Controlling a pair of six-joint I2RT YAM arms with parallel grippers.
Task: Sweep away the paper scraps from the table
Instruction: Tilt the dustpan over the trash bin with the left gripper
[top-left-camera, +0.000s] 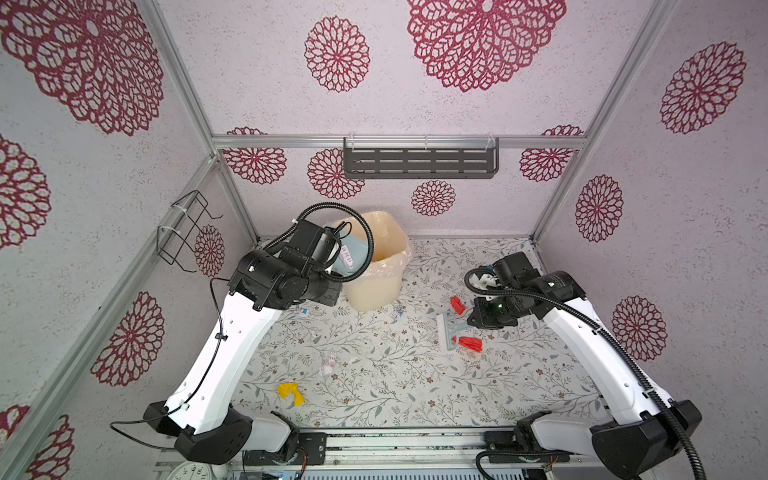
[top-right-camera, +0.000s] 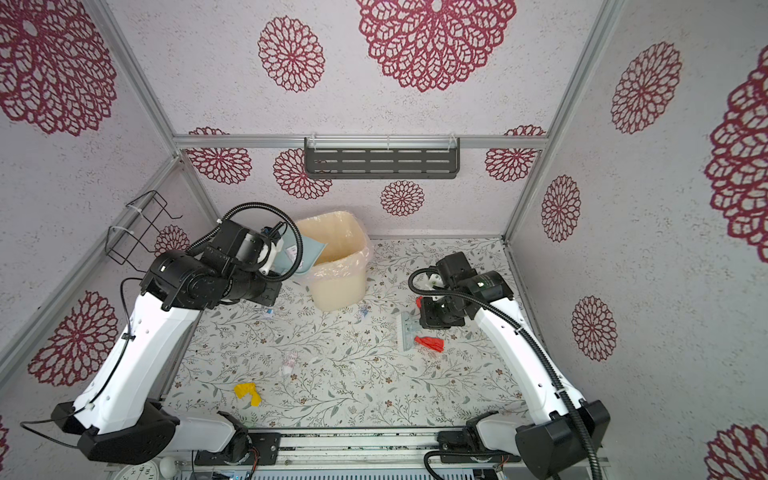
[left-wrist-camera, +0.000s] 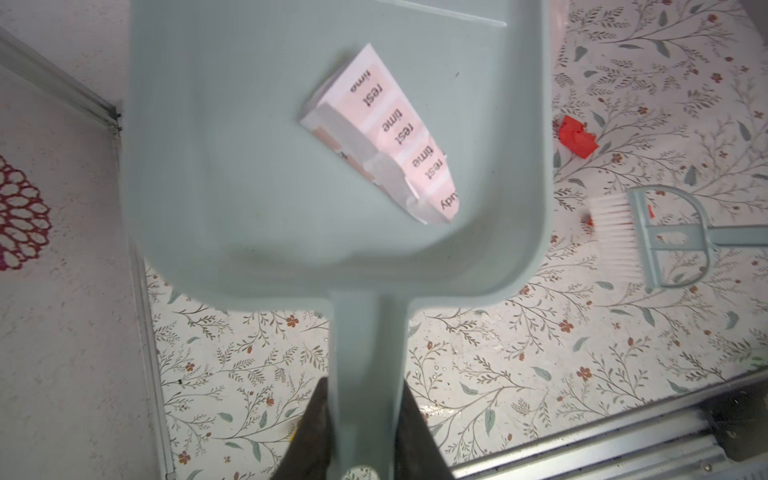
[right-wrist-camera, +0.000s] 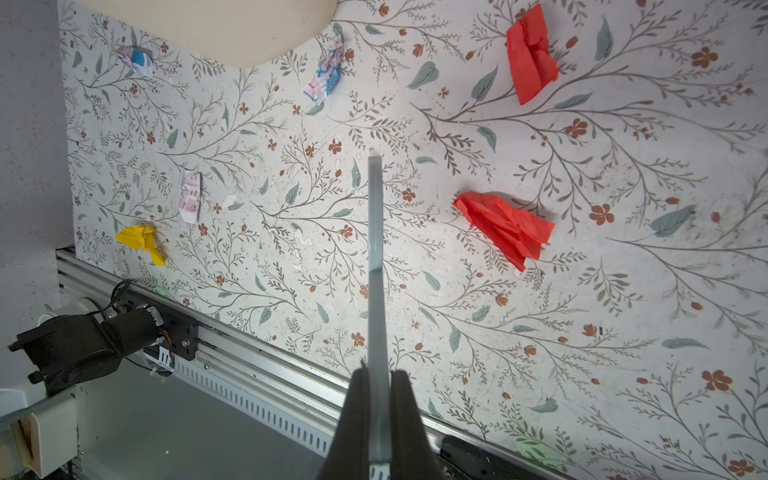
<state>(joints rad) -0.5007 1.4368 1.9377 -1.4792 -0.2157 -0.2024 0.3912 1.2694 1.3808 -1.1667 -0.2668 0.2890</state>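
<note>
Blue dustpan (left-wrist-camera: 249, 166) holds one pink scrap (left-wrist-camera: 386, 137), left claw (left-wrist-camera: 363, 399) clenched on its handle, at the bin (top-left-camera: 386, 286), 11 o'clock; right claw (right-wrist-camera: 379, 374) grips the brush (top-left-camera: 451, 330); early yet: red scraps (top-left-camera: 471, 344) at 3 o'clock, a yellow one (top-left-camera: 291, 392) and a pale one (top-left-camera: 329, 360) at 8, lie unswept on the table (top-left-camera: 395, 395).

scrap (left-wrist-camera: 386, 137) in dustpan (left-wrist-camera: 228, 166) | brush (top-left-camera: 451, 330) on table (top-left-camera: 395, 386), right of bin (top-left-camera: 374, 286)

overhead pair, wrist close-ups, shared table (top-left-camera: 457, 386)
</note>
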